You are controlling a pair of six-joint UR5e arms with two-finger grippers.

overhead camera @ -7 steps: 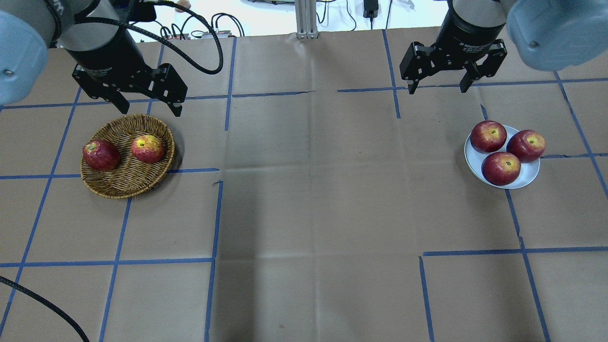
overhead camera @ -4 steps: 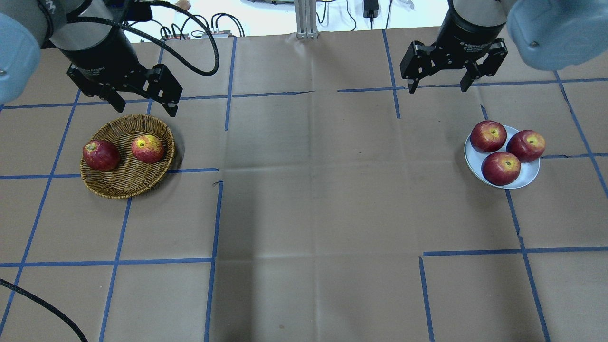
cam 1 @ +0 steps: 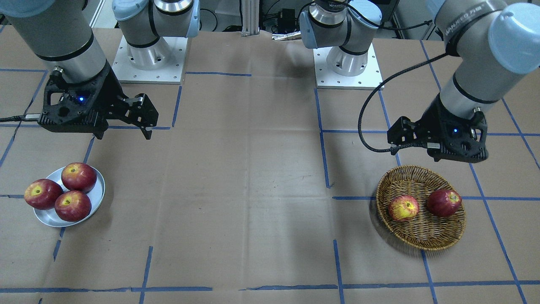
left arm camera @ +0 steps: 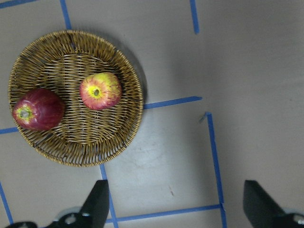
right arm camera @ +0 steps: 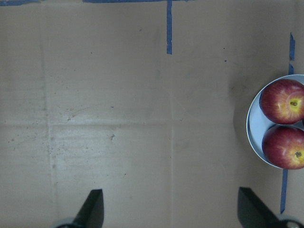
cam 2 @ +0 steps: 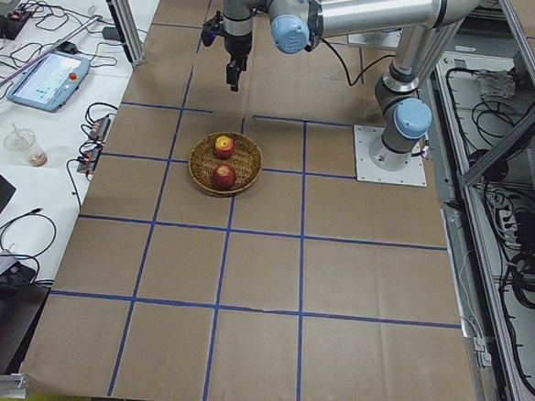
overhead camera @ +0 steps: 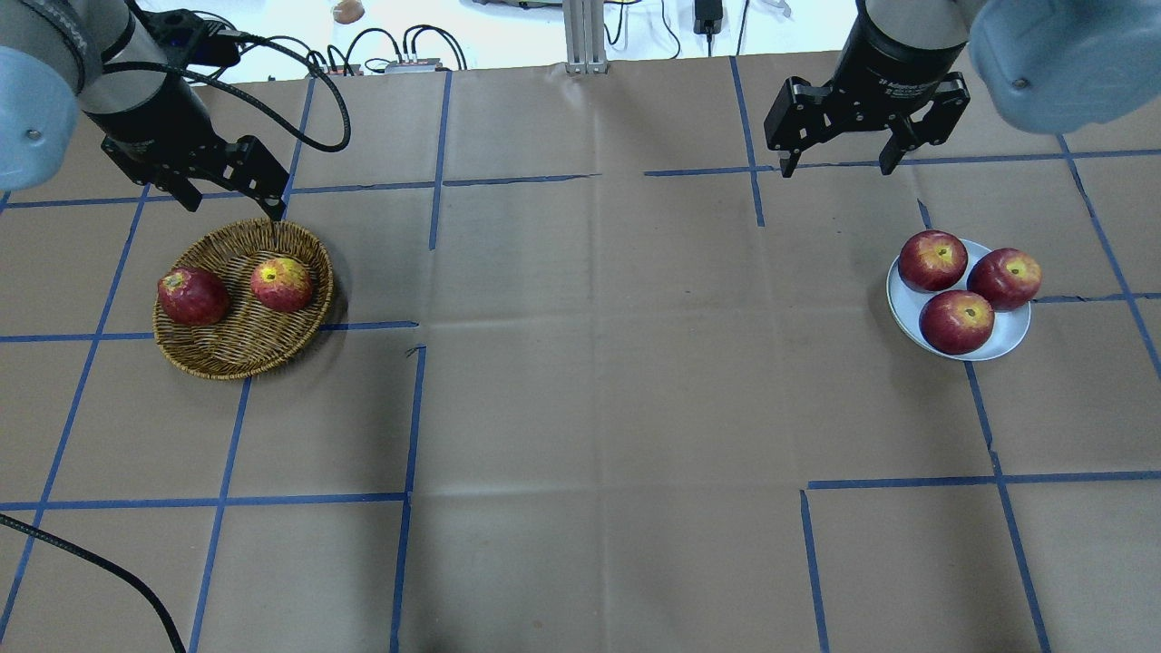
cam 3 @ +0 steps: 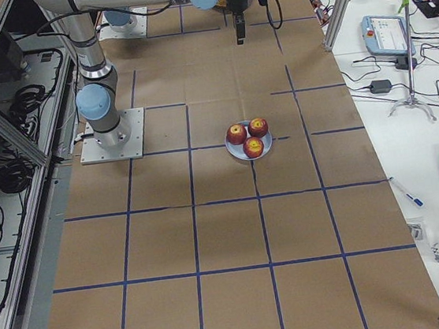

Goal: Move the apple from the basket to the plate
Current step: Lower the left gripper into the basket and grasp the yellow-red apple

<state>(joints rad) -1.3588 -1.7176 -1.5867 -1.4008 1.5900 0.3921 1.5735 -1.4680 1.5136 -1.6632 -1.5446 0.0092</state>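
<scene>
Yellow-streaked, smooth-skinned, the apple (overhead camera: pixel 282 284) sits in the wicker basket (overhead camera: pixel 238 355) beside a dark red apple (overhead camera: pixel 191 297). Looks firm, round, probably slick; I'd pinch across its widest middle. The left gripper (overhead camera: pixel 233 207) hangs spread and empty past the basket's rim; the right gripper (overhead camera: pixel 835 170), likewise spread, is far from the basket.
</scene>
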